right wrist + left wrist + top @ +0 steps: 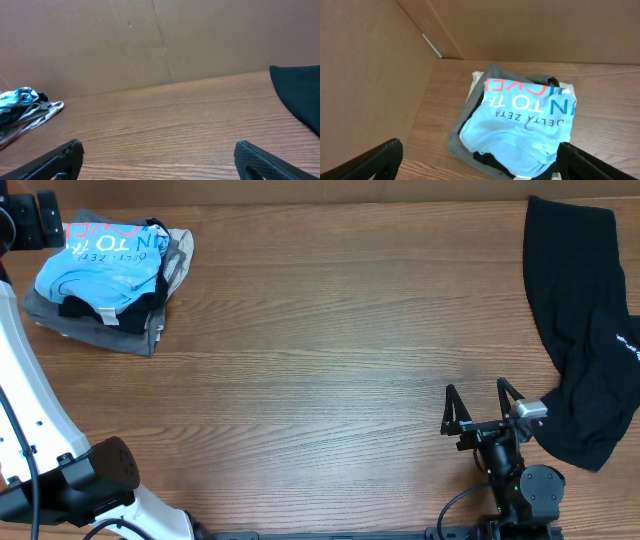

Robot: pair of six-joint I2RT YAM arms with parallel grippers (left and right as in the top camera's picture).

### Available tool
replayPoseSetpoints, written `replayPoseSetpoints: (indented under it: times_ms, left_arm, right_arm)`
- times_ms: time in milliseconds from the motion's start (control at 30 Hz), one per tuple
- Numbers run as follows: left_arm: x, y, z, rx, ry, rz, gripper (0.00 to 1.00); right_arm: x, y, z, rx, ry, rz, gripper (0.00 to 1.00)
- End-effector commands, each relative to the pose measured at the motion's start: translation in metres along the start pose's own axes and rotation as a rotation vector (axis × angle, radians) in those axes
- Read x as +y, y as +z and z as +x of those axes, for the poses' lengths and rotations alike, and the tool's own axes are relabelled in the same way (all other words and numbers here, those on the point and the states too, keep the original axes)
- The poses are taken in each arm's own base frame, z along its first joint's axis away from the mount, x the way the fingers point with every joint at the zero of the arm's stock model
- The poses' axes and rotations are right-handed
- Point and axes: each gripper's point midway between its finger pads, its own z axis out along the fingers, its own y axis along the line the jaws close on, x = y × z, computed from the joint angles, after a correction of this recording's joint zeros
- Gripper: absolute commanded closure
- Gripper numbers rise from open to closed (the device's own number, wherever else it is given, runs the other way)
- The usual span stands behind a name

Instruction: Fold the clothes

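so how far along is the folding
Done, apparently: a light blue T-shirt sits folded on a pile of grey and black garments at the table's far left. In hand: nothing; the left end effector hovers open above that pile and the right end effector is open and empty. Left: the black garment at the right edge lies spread out, unfolded.

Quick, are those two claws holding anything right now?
Left gripper: open, holding nothing.
Right gripper: open, holding nothing.
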Motion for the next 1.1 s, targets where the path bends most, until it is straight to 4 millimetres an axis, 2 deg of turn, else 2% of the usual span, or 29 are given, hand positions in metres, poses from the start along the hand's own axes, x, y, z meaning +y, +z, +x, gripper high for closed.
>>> replayPoseSetpoints:
  times_ms: [0,100,167,300,400,467,567,800,967,1067]
  left_arm:
    - [-0.005,-0.001,0.0,0.005,0.0,0.007,0.0]
    - [-0.022,-0.013,-0.009,-0.026,0.023,0.031,0.0]
    - [-0.042,-0.027,-0.017,-0.056,0.051,0.062,0.0]
    - [-0.109,-0.066,-0.027,-0.122,0.141,0.18,0.0]
    - [-0.147,-0.091,-0.024,-0.148,0.195,0.255,0.0]
    - [-0.165,-0.104,-0.015,-0.151,0.224,0.295,0.0]
    - [-0.179,-0.114,0.004,-0.132,0.256,0.33,0.0]
    - [-0.178,-0.118,0.057,-0.09,0.283,0.342,0.0]
    - [-0.197,-0.122,0.08,-0.22,0.269,0.436,0.0]
    - [-0.216,-0.125,0.103,-0.36,0.266,0.519,0.0]
  right_arm:
    - [0.0,0.0,0.001,-0.007,-0.005,-0.005,0.0]
    - [0.0,0.0,0.001,-0.007,-0.005,-0.005,0.0]
    - [0.0,0.0,0.001,-0.007,-0.005,-0.005,0.0]
    - [0.0,0.0,0.001,-0.007,-0.005,-0.005,0.0]
    - [0.0,0.0,0.001,-0.007,-0.005,-0.005,0.0]
    - [0.0,0.0,0.001,-0.007,-0.005,-0.005,0.0]
    - [0.0,0.0,0.001,-0.007,-0.005,-0.005,0.0]
    - [0.0,0.0,0.001,-0.007,-0.005,-0.005,0.0]
    - [0.0,0.0,0.001,-0.007,-0.005,-0.005,0.0]
    - [0.0,0.0,0.001,-0.007,-0.005,-0.005,0.0]
